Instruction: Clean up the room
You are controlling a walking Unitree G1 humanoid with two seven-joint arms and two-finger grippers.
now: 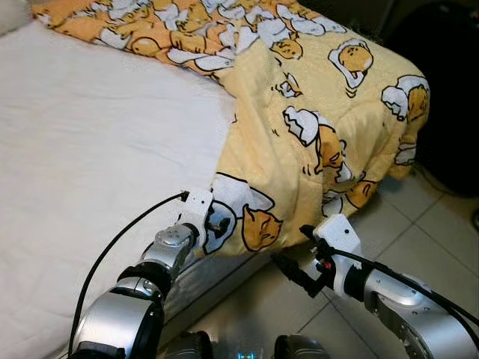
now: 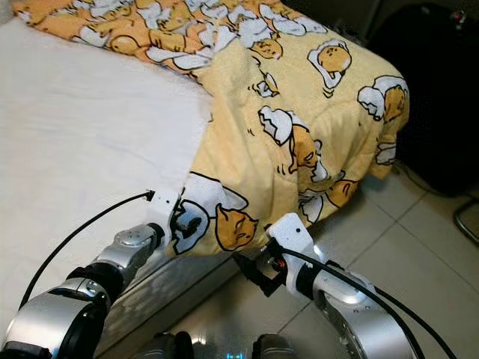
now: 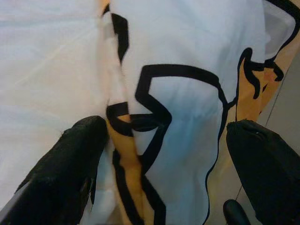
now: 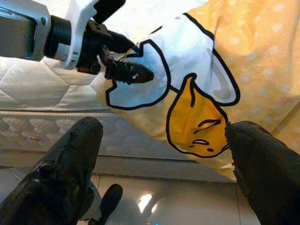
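Left wrist view: left gripper point(image 3: 164, 154) spread wide astride the blanket point(image 1: 314, 127) corner, unclamped. Right gripper point(image 4: 159, 164) open, empty, 5 o'clock below the hem. Risk: closing grabs a thin fold and slips.

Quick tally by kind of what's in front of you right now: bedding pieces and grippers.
Blankets: 1, the yellow blanket hanging over the bed corner.
Mattresses: 1, the white mattress.
Grippers: 2, the left gripper open at the blanket's edge, the right gripper open below its hanging corner.
Total: 4.
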